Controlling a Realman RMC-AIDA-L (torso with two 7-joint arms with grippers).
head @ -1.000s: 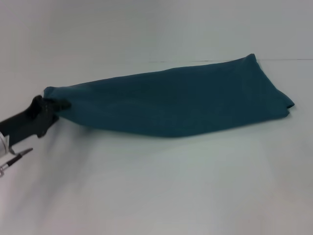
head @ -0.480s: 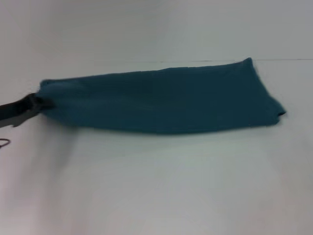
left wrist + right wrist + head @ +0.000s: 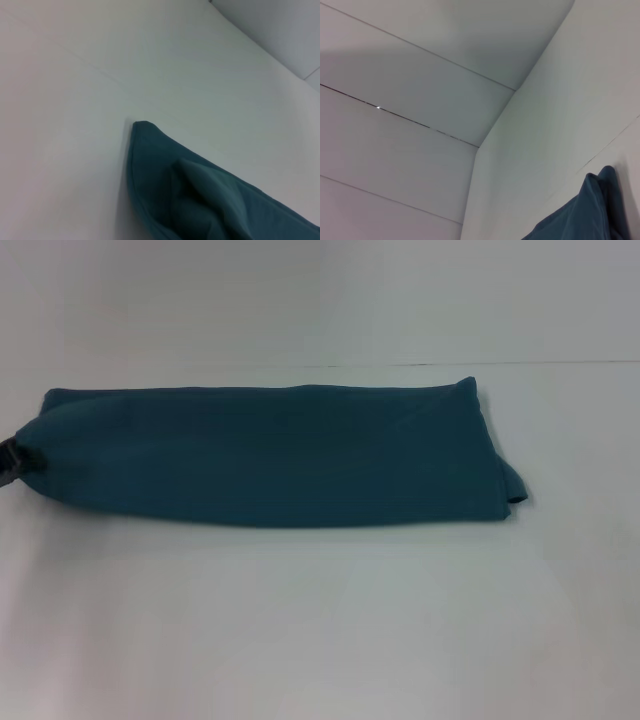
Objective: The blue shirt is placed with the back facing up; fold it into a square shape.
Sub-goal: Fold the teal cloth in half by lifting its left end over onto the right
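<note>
My left gripper (image 3: pixel 8 462) pinches the long, folded dark teal-blue cotton shirt (image 3: pixel 270 455) by its end (right gripper unseen) to draw it flat.

We see the dark teal-blue cotton shirt (image 3: pixel 270 452) folded into a long, narrow band, plain side up, stretched flat across the white table (image 3: pixel 320 630) from its left edge toward the right, where a small corner of fabric pokes out.
</note>
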